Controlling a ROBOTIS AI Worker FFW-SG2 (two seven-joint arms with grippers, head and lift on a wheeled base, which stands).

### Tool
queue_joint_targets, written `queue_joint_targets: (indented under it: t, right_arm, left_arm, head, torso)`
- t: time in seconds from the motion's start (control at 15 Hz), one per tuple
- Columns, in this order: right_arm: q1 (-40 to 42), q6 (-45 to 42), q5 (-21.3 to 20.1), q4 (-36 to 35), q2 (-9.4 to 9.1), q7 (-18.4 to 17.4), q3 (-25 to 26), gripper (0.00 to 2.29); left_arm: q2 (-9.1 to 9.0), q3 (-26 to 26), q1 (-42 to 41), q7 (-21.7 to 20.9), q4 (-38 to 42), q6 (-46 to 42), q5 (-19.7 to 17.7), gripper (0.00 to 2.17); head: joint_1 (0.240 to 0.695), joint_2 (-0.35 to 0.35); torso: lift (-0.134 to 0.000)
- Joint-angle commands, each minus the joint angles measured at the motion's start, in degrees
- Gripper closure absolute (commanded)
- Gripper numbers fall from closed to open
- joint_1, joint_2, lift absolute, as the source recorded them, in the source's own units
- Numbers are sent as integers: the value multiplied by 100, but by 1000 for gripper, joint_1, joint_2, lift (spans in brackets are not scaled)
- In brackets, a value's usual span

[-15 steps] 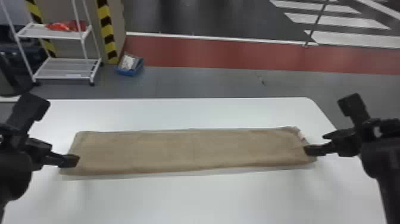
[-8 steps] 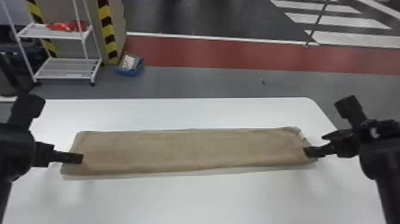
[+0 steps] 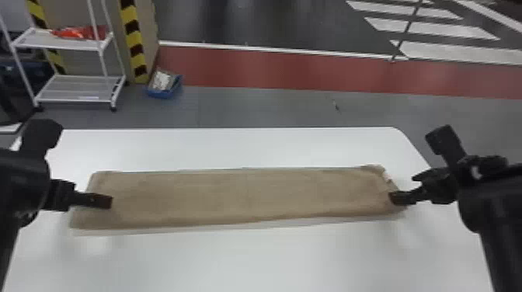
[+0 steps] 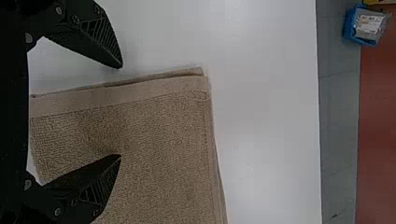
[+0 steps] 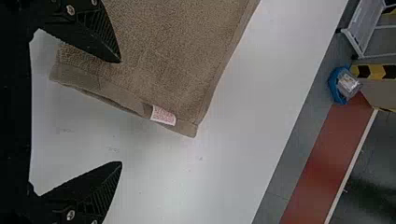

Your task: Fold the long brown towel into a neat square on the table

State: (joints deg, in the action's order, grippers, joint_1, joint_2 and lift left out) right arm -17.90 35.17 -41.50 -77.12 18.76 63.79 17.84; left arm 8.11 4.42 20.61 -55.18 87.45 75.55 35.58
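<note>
Brown towel (image 3: 233,198) on table (image 3: 248,149), blue bin (image 3: 163,94) beyond, near white rack (image 3: 73,95)

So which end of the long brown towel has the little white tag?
The right end, by the black right gripper; the left end's brown hem looks plain.

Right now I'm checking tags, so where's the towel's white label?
In the right wrist view, the label sits at the right end of the towel, near its far corner and the right gripper.
</note>
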Motion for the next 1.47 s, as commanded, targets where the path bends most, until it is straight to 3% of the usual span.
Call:
queue_joint_targets:
  t: [0.0, 0.2, 0.4, 0.53, 0.67, 1.07, 1.4]
  right_arm:
    - [-20, -5, -7, 39, 31, -7, 0, 113]
    - [-29, -5, -7, 48, 40, -7, 0, 113]
    - [-29, -5, -7, 48, 31, -7, -9, 113]
    - [-29, -5, -16, 48, 40, -7, 0, 113]
    - [-20, -5, -16, 39, 31, -7, 0, 113]
    - [32, -5, 2, 39, 31, -7, 62, 113]
    - [67, -23, 28, 30, -4, -7, 71, 117]
  left_arm:
    - [6, -2, 84, -45, -123, 0, -69, 346]
    - [6, 7, 110, -291, -123, 0, -95, 724]
    - [6, 77, 110, -572, -123, 88, -104, 1436]
    - [15, 103, 93, -599, -79, 88, -113, 1440]
    - [15, 226, 75, -608, 27, 211, -113, 2094]
    - [200, 596, -241, -1056, 651, 229, -130, 2142]
    - [674, 1088, -338, -1302, 826, 229, -130, 2142]
  head:
    - [695, -158]
    - [695, -168]
    - [695, -179]
    - [695, -183]
    - [695, -184]
    - [695, -179]
    - [695, -134]
  torso:
    - [-124]
    - [-124]
    - [-124]
    - [-124]
    - [-124]
    - [-124]
    - [-124]
